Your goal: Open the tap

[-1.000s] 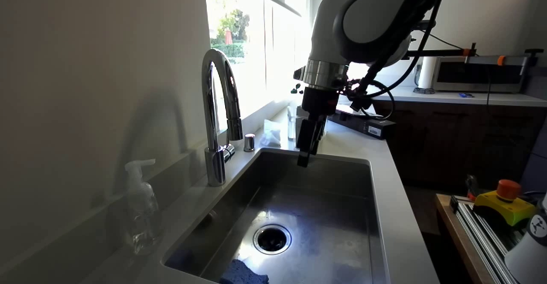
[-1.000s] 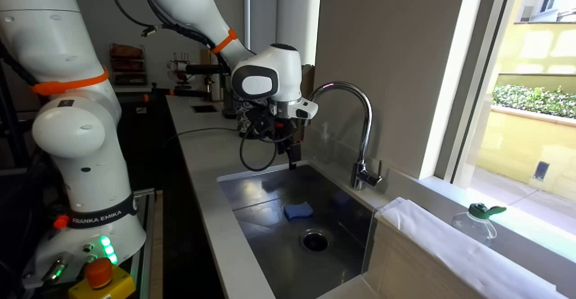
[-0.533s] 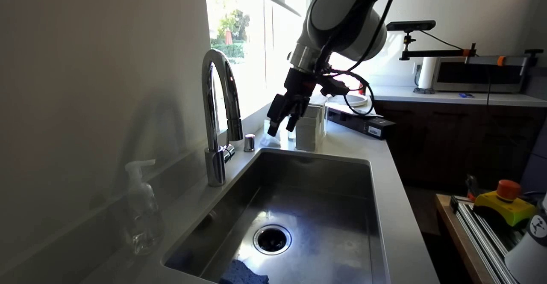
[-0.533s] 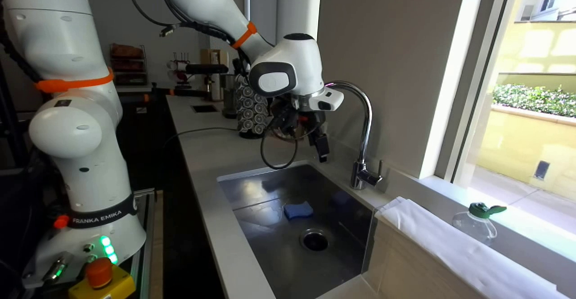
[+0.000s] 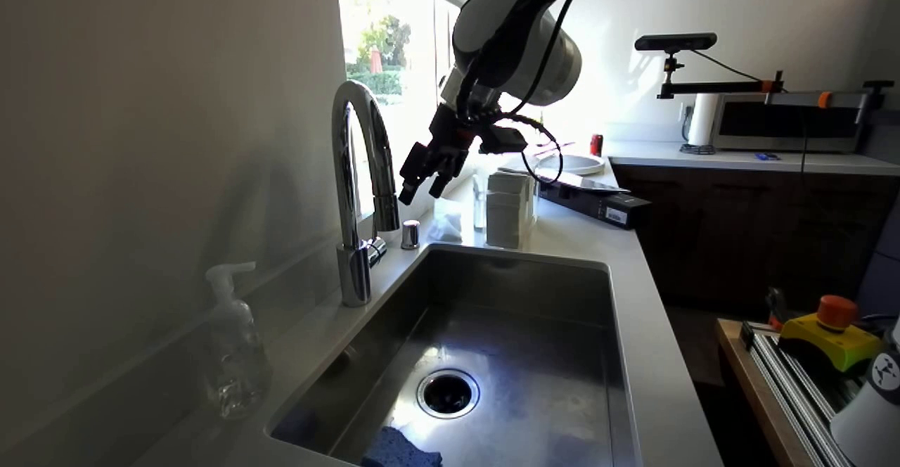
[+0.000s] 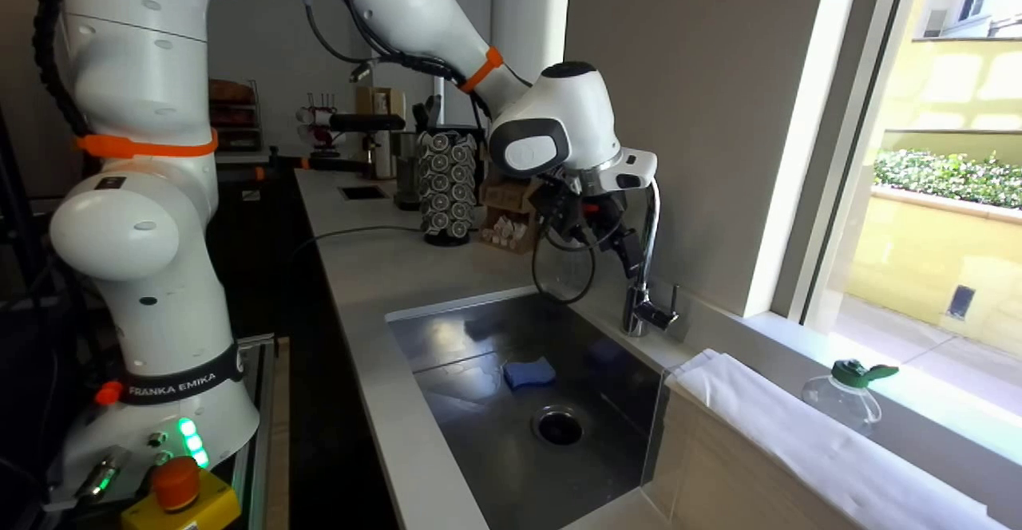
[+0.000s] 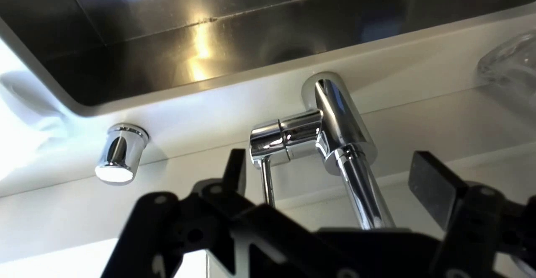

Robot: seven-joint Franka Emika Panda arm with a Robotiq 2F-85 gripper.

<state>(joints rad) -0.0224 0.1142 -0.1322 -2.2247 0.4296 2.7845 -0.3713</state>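
The tap is a tall chrome faucet with an arched spout. It stands beside the sink in both exterior views (image 5: 355, 273) (image 6: 635, 313). In the wrist view, its base (image 7: 335, 114) and side handle show close up. The thin lever (image 7: 267, 181) rises from the handle, partly hidden by my gripper. The lever also shows in an exterior view (image 6: 675, 298). My gripper (image 7: 333, 177) is open and empty. In the wrist view, the lever and the neck appear between its fingers. In an exterior view, my gripper (image 5: 422, 194) is beside the spout, above the counter. Contact is not visible.
A steel sink (image 5: 520, 270) lies beside the tap. A chrome cap (image 5: 410, 235) and white boxes (image 5: 508, 210) stand by it. A clear soap dispenser (image 5: 235, 354) is on the tap's far side. A blue sponge (image 6: 529, 373) lies in the sink. A window is behind.
The arm has moved from over the sink toward the back wall and the tap. My gripper has risen and tilted, and its fingertips now show apart beside the spout. The tap has not moved.
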